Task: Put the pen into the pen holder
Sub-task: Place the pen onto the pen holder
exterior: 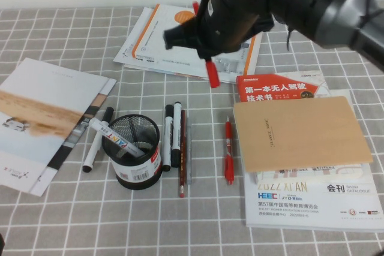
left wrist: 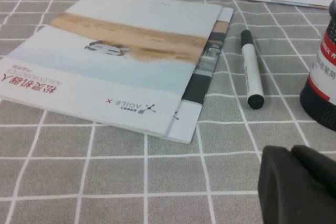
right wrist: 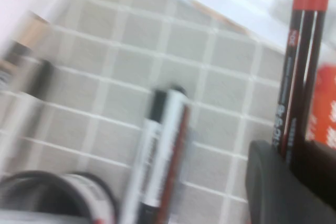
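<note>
You see a brochure [exterior: 36,118] at the left, papers [exterior: 162,40] at the back, a tan notebook [exterior: 300,133] on stacked catalogues [exterior: 312,199], a slim red pen [exterior: 228,151], and black-capped white markers [exterior: 176,133].

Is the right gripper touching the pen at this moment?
Touching. In the right wrist view the pen sits clamped in the right gripper. In the high view it hangs above the table, not yet over the pen holder.
</note>
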Available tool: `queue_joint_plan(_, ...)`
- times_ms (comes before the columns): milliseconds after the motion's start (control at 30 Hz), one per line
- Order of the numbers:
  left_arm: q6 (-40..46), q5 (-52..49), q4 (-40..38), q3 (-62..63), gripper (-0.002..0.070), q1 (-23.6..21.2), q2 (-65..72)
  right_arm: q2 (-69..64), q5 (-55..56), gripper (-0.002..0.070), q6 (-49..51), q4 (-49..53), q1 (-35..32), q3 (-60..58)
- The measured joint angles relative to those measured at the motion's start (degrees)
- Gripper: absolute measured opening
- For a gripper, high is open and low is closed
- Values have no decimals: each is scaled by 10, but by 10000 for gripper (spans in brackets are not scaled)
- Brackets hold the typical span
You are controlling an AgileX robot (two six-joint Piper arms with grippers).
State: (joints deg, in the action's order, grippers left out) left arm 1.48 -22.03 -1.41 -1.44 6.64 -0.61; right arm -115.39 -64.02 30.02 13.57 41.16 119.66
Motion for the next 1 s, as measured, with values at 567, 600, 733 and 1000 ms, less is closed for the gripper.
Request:
queue_joint_plan(567, 0, 0, 0, 0, -3, 0, 0, 310, 744, 53, 48, 3, 12, -601)
queue_joint_plan(600, 0, 0, 0, 0, -3, 0, 0, 311, 797, 53, 48, 16, 12, -620)
queue_joint_plan(733, 0, 0, 0, 0, -3, 0, 0, 282, 898, 53, 68, 91, 12, -636)
queue_joint_plan(1000, 0, 0, 0, 0, -3, 0, 0, 149, 1069, 53, 77, 149, 12, -610)
